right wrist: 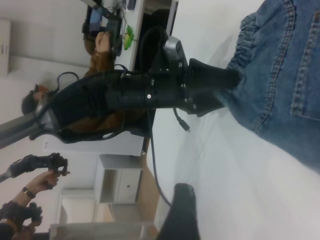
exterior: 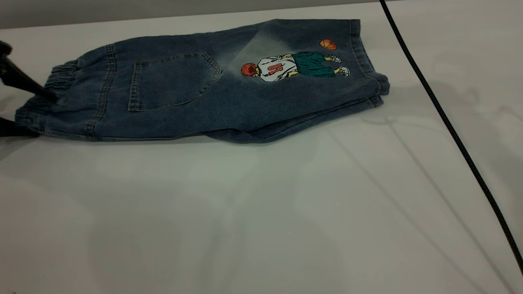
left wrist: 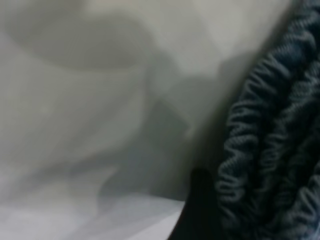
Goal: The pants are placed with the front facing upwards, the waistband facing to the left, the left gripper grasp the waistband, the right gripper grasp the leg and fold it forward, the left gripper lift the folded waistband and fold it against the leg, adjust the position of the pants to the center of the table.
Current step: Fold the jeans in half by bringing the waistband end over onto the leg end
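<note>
The blue denim pants [exterior: 204,94] lie folded lengthwise on the white table [exterior: 245,212], with the pocket and the basketball-player print facing up. The ruched waistband [exterior: 57,81] is at the left. My left gripper [exterior: 45,115] reaches in from the left edge. One finger rests on the waistband and the other lies by its near edge, so it stands open astride the near end. In the left wrist view the waistband [left wrist: 270,140] fills the space beside one dark finger [left wrist: 200,210]. My right gripper [right wrist: 225,220] hangs open over bare table, well off the pants [right wrist: 295,75], and looks toward the left gripper [right wrist: 231,89].
A black cable [exterior: 449,126] runs diagonally across the right side of the table. Beyond the table's left end, a person [right wrist: 100,55] sits at a desk, and another person's hands [right wrist: 35,172] hold controllers near a white cabinet [right wrist: 120,185].
</note>
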You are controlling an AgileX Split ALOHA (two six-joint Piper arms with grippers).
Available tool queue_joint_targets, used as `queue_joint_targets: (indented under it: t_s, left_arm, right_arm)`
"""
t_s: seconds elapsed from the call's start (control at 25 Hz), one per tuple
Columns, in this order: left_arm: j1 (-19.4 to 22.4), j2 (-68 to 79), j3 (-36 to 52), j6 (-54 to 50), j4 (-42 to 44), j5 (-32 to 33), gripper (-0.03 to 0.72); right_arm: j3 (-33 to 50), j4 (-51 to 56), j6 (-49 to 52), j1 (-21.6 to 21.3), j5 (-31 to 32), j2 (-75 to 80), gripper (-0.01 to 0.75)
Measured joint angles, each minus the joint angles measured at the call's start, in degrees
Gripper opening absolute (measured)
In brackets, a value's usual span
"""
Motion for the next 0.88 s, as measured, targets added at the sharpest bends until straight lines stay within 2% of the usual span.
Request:
queue_joint_targets:
  t_s: [0.12, 0.24, 0.32, 0.56, 0.72, 0.88]
  left_arm:
    - [-1.5, 0.0, 0.0, -0.8, 0.1, -3.0, 0.461]
    - [-2.7, 0.1, 0.0, -0.8, 0.3, -5.4, 0.303]
    - [-3.0, 0.1, 0.1, -0.8, 0.8, -6.0, 0.172]
    - [-3.5, -3.6, 0.2, 0.3, 2.9, -5.8, 0.164]
    - [-3.8, -8.4, 0.2, 0.4, 3.2, -3.4, 0.164]
    - [-4.6, -12.9, 0.2, 0.3, 7.2, -2.1, 0.164]
  right_arm:
    - [0.0, -0.2, 0.0, 0.0, -0.6, 0.0, 0.569]
    - [0.0, -0.2, 0.0, 0.3, -1.4, 0.1, 0.569]
    - [0.0, -0.4, 0.0, 1.4, -3.4, 0.4, 0.569]
    - [0.0, -1.6, -0.5, 8.0, -11.2, 3.7, 0.569]
    - [-0.2, 1.2, -4.1, 12.7, -19.2, 5.8, 0.569]
    - [-2.9, 3.3, -5.5, 15.9, -26.3, 8.4, 0.569]
